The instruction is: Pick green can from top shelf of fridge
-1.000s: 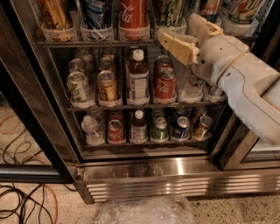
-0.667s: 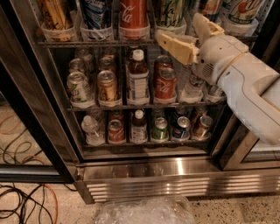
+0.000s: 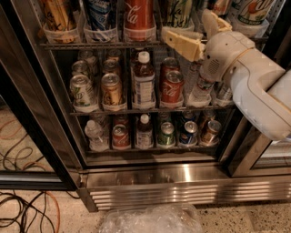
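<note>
The green can (image 3: pixel 178 11), pale green with dark streaks, stands in a translucent cup holder on the top shelf (image 3: pixel 91 45) of the fridge (image 3: pixel 182 191), right of a red Coca-Cola can (image 3: pixel 138 13). Its top is cut off by the frame. My gripper (image 3: pixel 187 26) is at the shelf's front edge, right at the green can. It is open: one cream finger (image 3: pixel 182 43) lies across the front of the can's holder, and the other rises to the can's right. The white arm (image 3: pixel 254 86) comes in from the right.
Other tall cans fill the top shelf on both sides. The middle rack (image 3: pixel 150 109) and the lower rack hold short cans and bottles. The dark door frame (image 3: pixel 32 118) stands at left. Cables (image 3: pixel 22 214) and a crumpled plastic bag (image 3: pixel 150 220) lie on the floor.
My gripper has edged slightly up and left, closer to the green can. Nothing else has moved.
</note>
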You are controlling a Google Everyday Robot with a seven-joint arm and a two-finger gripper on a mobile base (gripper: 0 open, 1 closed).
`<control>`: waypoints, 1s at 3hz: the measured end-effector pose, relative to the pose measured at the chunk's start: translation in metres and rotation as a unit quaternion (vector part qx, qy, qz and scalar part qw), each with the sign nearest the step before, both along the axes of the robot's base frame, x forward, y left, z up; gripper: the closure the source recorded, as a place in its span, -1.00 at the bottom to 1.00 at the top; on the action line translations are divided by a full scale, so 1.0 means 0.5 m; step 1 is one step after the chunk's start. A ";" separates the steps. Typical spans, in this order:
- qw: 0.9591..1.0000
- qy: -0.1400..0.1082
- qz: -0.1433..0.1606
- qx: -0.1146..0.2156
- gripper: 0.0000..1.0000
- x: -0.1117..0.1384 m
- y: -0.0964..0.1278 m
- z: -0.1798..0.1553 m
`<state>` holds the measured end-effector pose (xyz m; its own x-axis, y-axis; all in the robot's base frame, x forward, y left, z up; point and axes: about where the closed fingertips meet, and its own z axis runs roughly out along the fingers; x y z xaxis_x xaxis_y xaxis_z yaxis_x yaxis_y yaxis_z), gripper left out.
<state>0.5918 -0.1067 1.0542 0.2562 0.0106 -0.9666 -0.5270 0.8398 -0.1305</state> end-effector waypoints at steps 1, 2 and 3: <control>1.000 -0.003 0.003 -0.001 -0.48 0.019 0.006 0.006; 1.000 -0.005 0.008 -0.001 -0.48 0.040 0.012 0.012; 1.000 -0.007 0.011 0.001 -0.48 0.060 0.016 0.017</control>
